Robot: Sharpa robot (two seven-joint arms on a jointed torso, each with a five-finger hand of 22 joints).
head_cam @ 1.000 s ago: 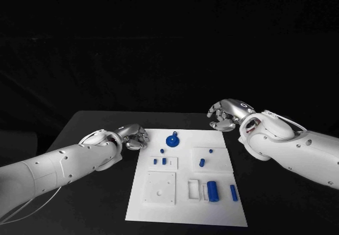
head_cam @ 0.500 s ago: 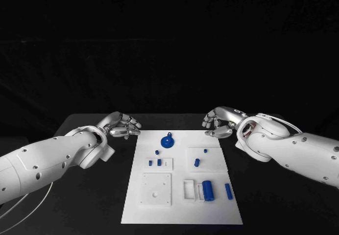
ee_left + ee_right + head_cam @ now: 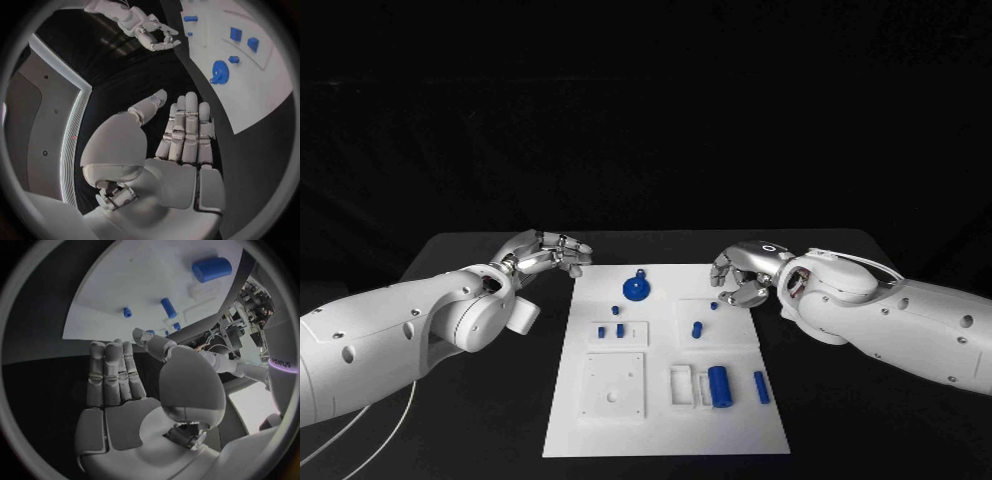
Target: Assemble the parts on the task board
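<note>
The white task board (image 3: pixel 672 430) lies in the middle of the black table. A blue gear (image 3: pixel 635 290) sits near its far edge, with small blue pegs (image 3: pixel 698 328) and blocks (image 3: pixel 620 330) behind the middle. A thick blue cylinder (image 3: pixel 718 386) and a slim pin (image 3: pixel 762 387) lie at the near right. My left hand (image 3: pixel 545 252) hovers off the board's far left corner, fingers straight, holding nothing (image 3: pixel 184 140). My right hand (image 3: pixel 740 276) hangs over the board's far right edge, also holding nothing (image 3: pixel 115 385). The right wrist view shows the cylinder (image 3: pixel 211 269) and small pegs.
A square white plate (image 3: pixel 617 385) with holes and a narrow white frame (image 3: pixel 684 386) are fixed on the board's near half. Black table surface lies on both sides of the board. In the left wrist view my right hand (image 3: pixel 150 30) shows beyond the gear (image 3: pixel 220 71).
My left hand has risen near the board's far left corner. My right hand has come down and inward to the board's far right edge. The view shifted slightly.
</note>
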